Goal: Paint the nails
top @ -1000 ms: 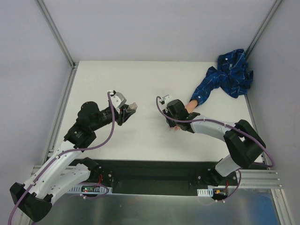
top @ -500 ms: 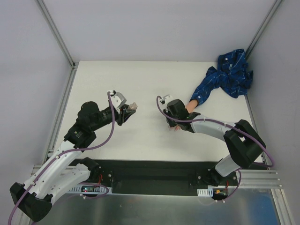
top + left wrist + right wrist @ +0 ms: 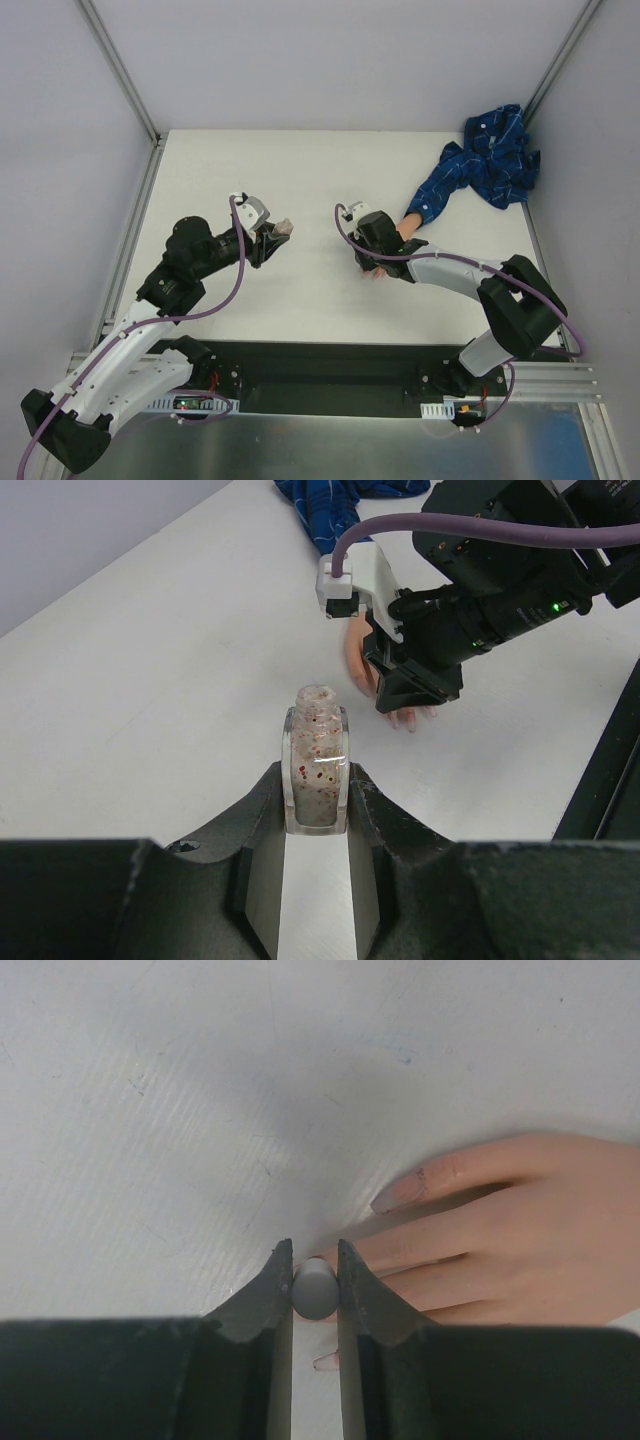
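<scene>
Table edges: the white table (image 3: 300, 170) meets grey walls at 9, 12 and 3 o'clock; a black base plate (image 3: 330, 365) runs along 6 o'clock.
Open room: bare surface from 10 to 12 o'clock, and a strip between the two grippers.
Left gripper (image 3: 275, 236): at 9 o'clock of the table's middle, fingers clamped on a clear polish bottle (image 3: 316, 742) with speckled contents and an open neck.
Right gripper (image 3: 370, 266): just toward 3 o'clock of the middle, low over the mannequin hand (image 3: 500, 1230), fingers pressed together on a small grey round piece (image 3: 314, 1290).
Mannequin hand: flat on the table, fingers toward 8 o'clock in the top view.
Nails (image 3: 397, 1196): one pinkish nail shows at 1 o'clock of the right fingertips, near them.
Sleeve (image 3: 480, 170): blue patterned cloth bunched in the 2 o'clock corner.
Hard to make out: the gripper hides most of the hand from above, and whatever hangs under the grey piece is hidden.
</scene>
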